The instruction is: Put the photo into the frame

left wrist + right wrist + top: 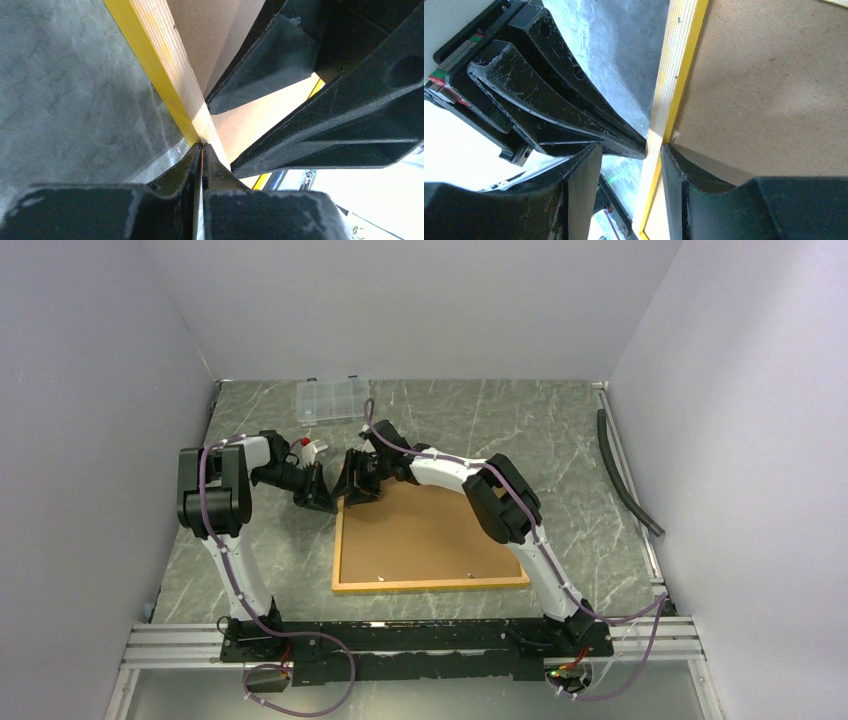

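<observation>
Top external view: the frame [430, 585] lies back side up on the grey marbled table [560, 440], just ahead of the two arm bases, its yellow-orange border running round a plain brown backing board [430, 530]. Both grippers meet at the frame's left rail, the left gripper [322, 495] just outside it and the right gripper [358, 485] over it. A clear plastic compartment box [332, 398] sits near the back wall, well apart from the frame, and a dark hose [628, 475] lies along the right edge of the table. Left wrist view: the left gripper's two fingers are pressed together with only a thin seam between them, nothing visible in that seam, and their tips touch the pale wood edge of the frame [170, 65]; the right gripper's black fingers [280, 55] stand close by over the board. Right wrist view: the right gripper [630, 147] straddles the frame's rail [671, 75] with its jaws apart. One finger rests against the inner side by the backing board [774, 90] and the other stands clear of the outer side, so the rail is not clamped. The left gripper's closed tips touch the rail from outside.
</observation>
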